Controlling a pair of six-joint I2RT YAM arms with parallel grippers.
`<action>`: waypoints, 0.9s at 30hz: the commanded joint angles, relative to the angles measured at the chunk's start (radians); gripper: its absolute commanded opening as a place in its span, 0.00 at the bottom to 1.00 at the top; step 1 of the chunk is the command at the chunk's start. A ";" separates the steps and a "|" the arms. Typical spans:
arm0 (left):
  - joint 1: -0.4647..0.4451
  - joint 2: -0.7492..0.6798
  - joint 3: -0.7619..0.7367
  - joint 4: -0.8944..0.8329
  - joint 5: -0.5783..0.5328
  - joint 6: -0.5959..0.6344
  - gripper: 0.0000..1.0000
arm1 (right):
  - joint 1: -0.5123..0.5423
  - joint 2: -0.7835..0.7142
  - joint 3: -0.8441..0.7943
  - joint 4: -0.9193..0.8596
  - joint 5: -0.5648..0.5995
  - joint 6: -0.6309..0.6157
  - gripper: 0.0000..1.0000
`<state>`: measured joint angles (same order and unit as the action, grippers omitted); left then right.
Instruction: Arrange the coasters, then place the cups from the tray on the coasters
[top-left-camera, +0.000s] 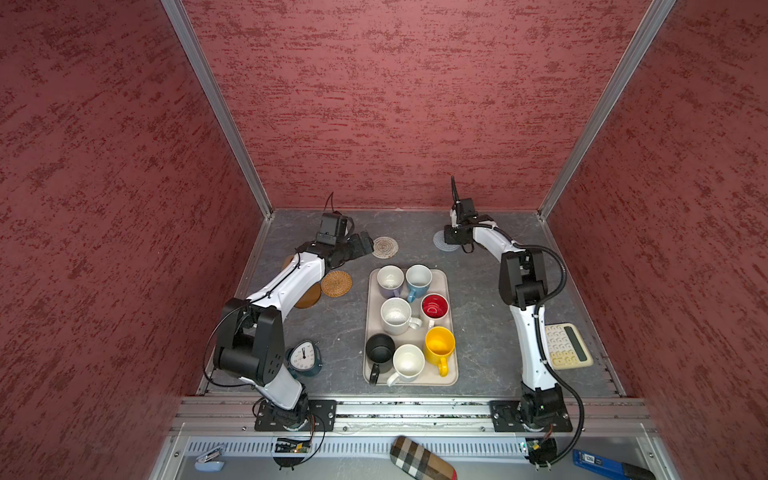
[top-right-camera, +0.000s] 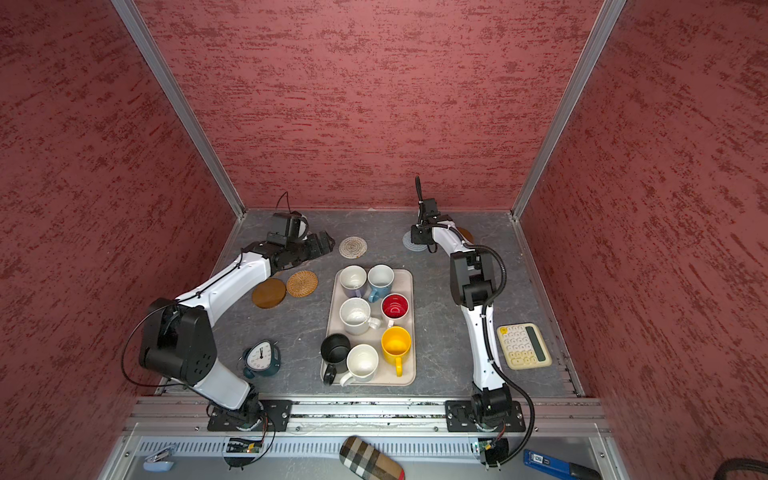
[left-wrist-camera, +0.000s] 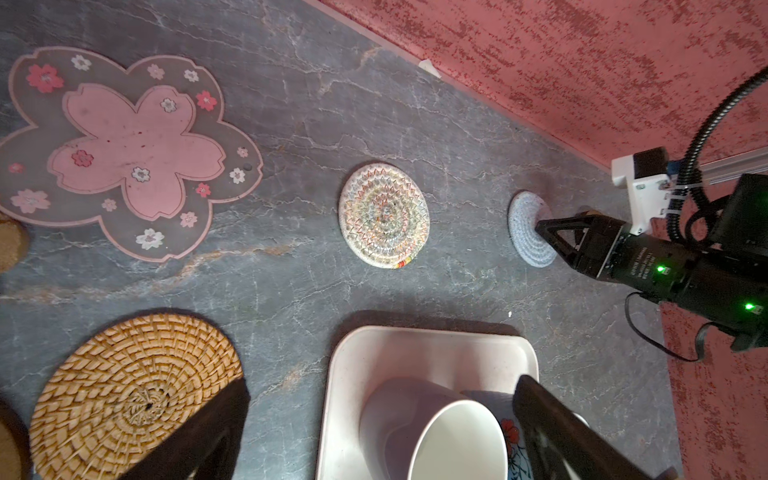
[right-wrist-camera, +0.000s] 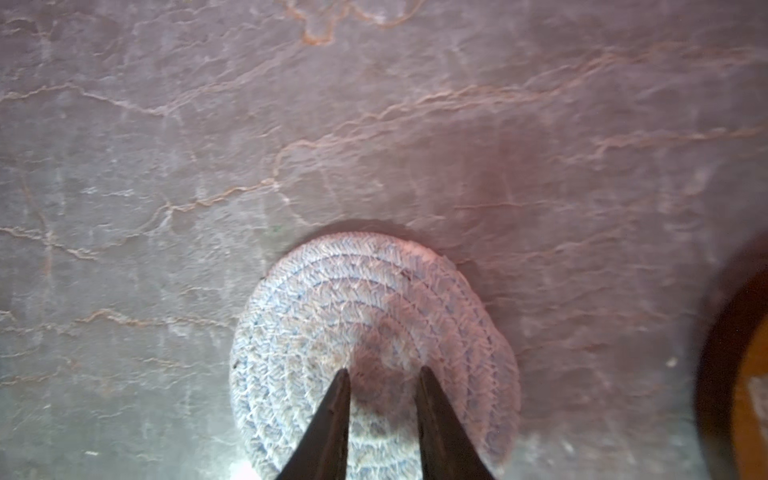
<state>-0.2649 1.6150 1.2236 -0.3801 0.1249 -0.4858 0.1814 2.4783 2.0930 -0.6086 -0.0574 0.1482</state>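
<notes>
Coasters (top-left-camera: 336, 284) are being arranged: the grey coaster (right-wrist-camera: 374, 316) beyond the tray (left-wrist-camera: 415, 349) is touched by the narrowed right claw (right-wrist-camera: 383, 370), the left claw (top-left-camera: 365, 244) held wide. Its final placing is judged due next.

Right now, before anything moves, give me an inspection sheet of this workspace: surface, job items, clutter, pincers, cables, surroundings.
Surface: grey marbled tabletop, no spills seen.
Job's things: seven cups, all on the tray; whitish woven coaster, rattan coaster, brown disc, pink flower coaster and grey-lavender coaster lie on the table, none bearing a cup.
Clutter: alarm clock, calculator.
Grippers: left pincer open, hovering beside the whitish woven coaster; right pincer jaws narrowly apart, tips at the grey-lavender coaster.
Cables: black conduit along the right arm; thin black loop by the left arm.
Surroundings: red textured walls; plaid case, stapler, blue tool below the front edge.
</notes>
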 joint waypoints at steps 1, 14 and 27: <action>-0.003 0.016 0.010 0.020 -0.016 0.000 1.00 | -0.019 0.045 -0.006 -0.091 0.035 -0.004 0.29; -0.004 0.041 0.021 0.016 -0.016 0.006 0.99 | -0.059 0.049 0.020 -0.130 0.043 0.010 0.29; -0.001 0.068 0.054 -0.011 -0.022 0.021 1.00 | -0.071 0.069 0.073 -0.150 0.007 0.014 0.36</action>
<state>-0.2649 1.6543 1.2301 -0.3855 0.1200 -0.4808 0.1207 2.5164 2.1830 -0.6968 -0.0525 0.1608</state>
